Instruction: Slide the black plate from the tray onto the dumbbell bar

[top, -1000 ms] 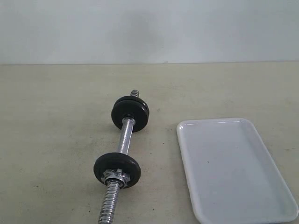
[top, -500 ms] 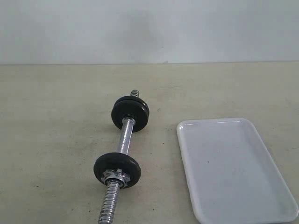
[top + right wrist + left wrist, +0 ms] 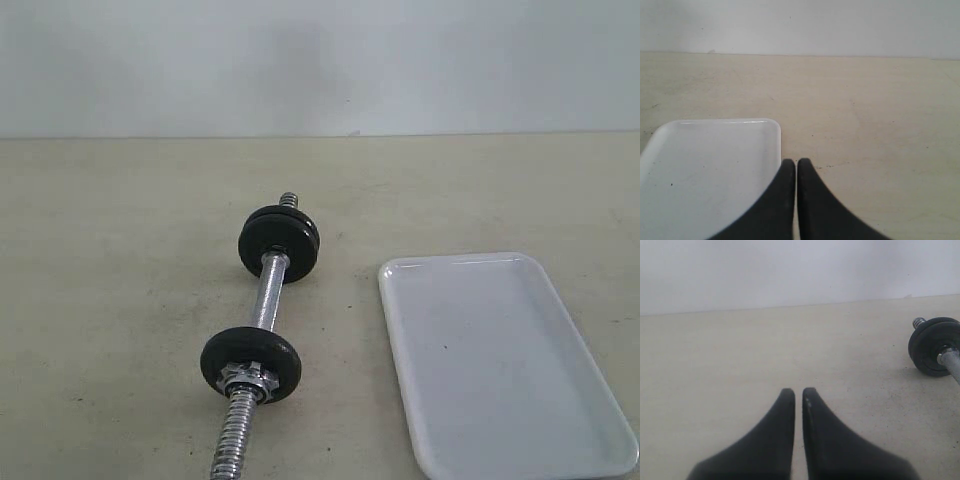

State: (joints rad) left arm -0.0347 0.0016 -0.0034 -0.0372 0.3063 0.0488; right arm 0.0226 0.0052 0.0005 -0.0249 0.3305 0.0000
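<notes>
— Since the tray (image 3: 500,400) lies bare, where is the black plate (image 3: 285,245)?
— Judged already threaded on the dumbbell bar (image 3: 266,300), likely in the far pair (which disc is uncertain). Left gripper (image 3: 797,392) and right gripper (image 3: 796,162): clenched, empty, high over the desk (image 3: 120,300), left well apart from the bar, right beside the tray's corner.

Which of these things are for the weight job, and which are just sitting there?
For the job:
- dumbbell bar
- near black plate and far black plate, both on the bar
- chrome nut
- white tray, nothing in it
- left claw and right claw, both shut

Just there:
- beige table
- pale wall
</notes>
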